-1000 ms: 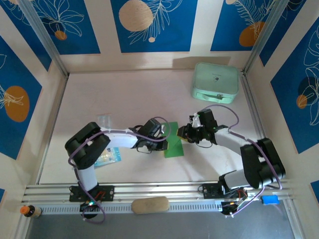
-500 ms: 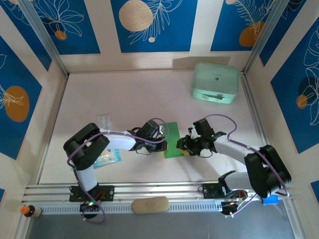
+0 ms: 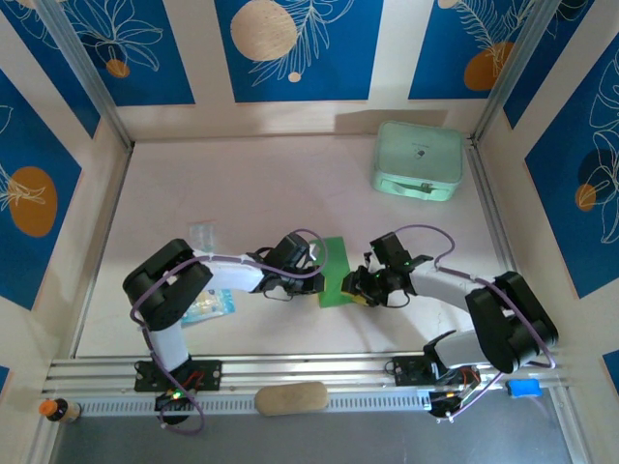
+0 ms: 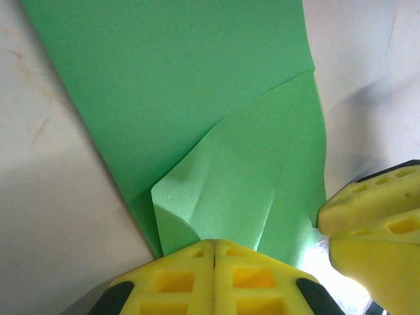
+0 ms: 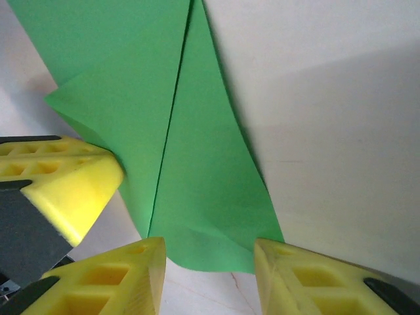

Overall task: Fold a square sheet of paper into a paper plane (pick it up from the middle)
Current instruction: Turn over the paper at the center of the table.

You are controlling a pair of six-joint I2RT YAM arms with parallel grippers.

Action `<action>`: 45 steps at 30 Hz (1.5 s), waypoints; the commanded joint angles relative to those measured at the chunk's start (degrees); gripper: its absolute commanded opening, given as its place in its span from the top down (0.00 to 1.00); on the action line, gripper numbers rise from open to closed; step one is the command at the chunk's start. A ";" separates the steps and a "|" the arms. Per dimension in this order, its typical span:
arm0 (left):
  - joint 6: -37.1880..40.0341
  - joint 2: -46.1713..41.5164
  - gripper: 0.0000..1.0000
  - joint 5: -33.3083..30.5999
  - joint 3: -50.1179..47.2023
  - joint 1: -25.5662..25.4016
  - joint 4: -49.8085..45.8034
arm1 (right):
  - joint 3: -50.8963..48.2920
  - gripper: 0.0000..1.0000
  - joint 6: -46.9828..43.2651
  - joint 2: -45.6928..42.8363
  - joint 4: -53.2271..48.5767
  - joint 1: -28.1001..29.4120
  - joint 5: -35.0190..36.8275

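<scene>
The square sheet of paper is bright green and lies flat on the table between the two arms. It is folded narrower, and its flaps meet along a centre seam. My left gripper is shut, with its yellow tips down on the edge of a folded flap. That flap's free corner curls up a little. From the right, my right gripper stands open, and the paper's near end lies between its two fingers. In the top view the left gripper and right gripper meet at the paper's lower part.
A pale mint case stands at the back right. A clear packet with blue print lies by the left arm's elbow. A tan oblong rests on the front rail. Side walls close the table in.
The right gripper has moved nearer and in over the paper's lower end, and its jaws have opened wider. The left gripper and the paper have stayed put.
</scene>
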 commanded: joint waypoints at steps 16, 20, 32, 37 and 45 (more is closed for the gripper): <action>-0.25 0.03 0.95 0.59 -0.81 -0.06 -3.53 | 2.17 0.58 -0.60 2.92 5.43 -0.07 -3.71; -0.25 -0.13 0.95 0.51 -0.82 -0.04 -3.53 | 3.51 0.58 -1.46 4.40 6.31 -1.50 -4.92; -0.25 0.03 0.96 0.71 -0.74 -0.08 -3.43 | 5.55 0.58 -3.64 8.52 8.39 -5.05 -7.94; -0.29 -0.33 0.96 0.51 -0.99 -0.06 -3.53 | 5.80 0.58 -3.89 9.85 9.03 -5.49 -8.63; -0.16 -0.13 0.96 0.54 -0.64 -0.03 -3.42 | 5.41 0.59 -4.30 10.33 9.88 -6.02 -9.87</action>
